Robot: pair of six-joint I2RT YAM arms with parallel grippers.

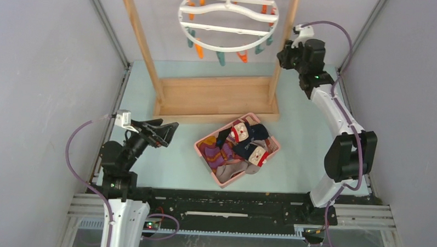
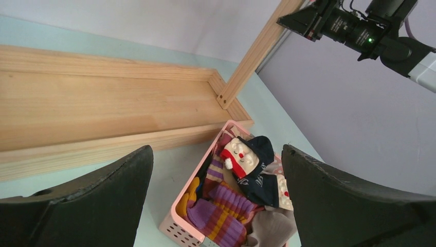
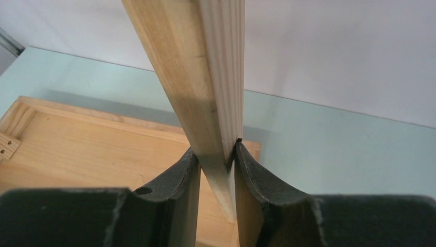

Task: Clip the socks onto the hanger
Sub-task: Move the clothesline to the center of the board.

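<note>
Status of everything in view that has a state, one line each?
left gripper, open, empty, left of the basket
right gripper, shut on the rack post
rack post, upright, clamped between the fingers
socks, piled in the basket, none clipped
pink basket, on the table, full
hanger, between the rack posts, clips bare

Hanger (image 1: 228, 8): far rim cropped by frame edge, 12 o'clock. Socks (image 1: 240, 146): lower layers buried in basket (image 1: 223, 183), count indeterminable. Rack upright (image 3: 198, 77): top cropped, 12 o'clock

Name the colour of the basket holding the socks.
Pink. The basket shows best in the top external view.
</note>
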